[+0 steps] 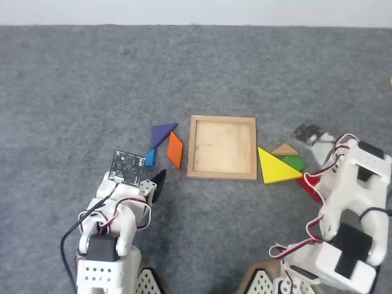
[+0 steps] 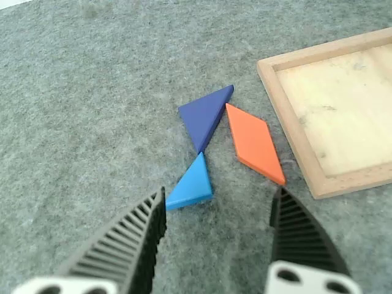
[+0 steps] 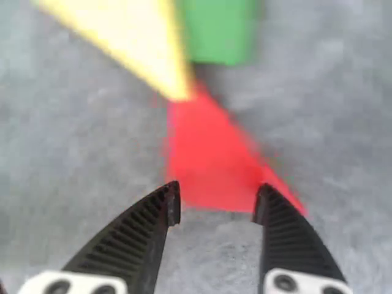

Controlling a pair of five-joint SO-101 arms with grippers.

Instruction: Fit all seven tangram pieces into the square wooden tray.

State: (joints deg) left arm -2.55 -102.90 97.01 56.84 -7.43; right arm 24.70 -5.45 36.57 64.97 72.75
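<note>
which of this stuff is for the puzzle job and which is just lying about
For the job: wooden tray, purple triangle, orange piece, blue triangle, yellow triangle, green piece, tan triangle, red triangle.
Just lying about: grey mat.

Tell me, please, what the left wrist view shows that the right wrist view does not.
Left wrist view, not the right: the tray, a dark blue triangle, an orange parallelogram, a light blue triangle, and the left gripper, open near the light blue triangle. Right wrist view, not the left: a yellow triangle, a green piece, a red triangle, and the right gripper, open over the red triangle. Both: the grey mat.
</note>
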